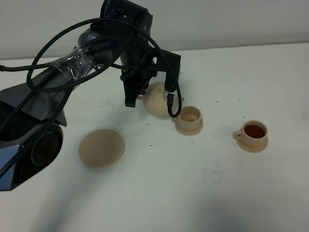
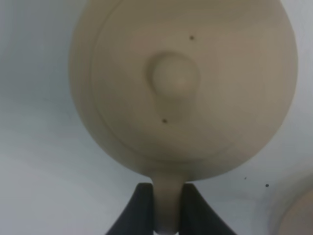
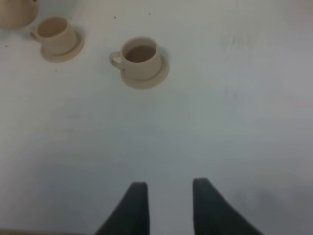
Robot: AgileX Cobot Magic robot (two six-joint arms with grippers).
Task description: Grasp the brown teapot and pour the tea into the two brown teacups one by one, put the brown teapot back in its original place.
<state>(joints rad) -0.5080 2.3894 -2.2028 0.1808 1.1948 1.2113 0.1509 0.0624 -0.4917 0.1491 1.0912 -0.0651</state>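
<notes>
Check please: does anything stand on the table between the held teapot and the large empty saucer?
Nothing visible does. Only bare table lies between the brown teapot, held by the left gripper, and the large saucer. Both teacups stand on the teapot's other side.

The squat round pale tan ceramic teapot [image 2: 205, 73] is showing a smooth, faintly sheened glaze. Beside the teapot, a small pale tan ceramic teacup [image 1: 189, 115], its matching twin [image 1: 253, 138] farther off and a wide round tan ceramic saucer [image 1: 101, 148] are looking matt. The white desk [image 1: 193, 193] is looking smooth and dull.
</notes>
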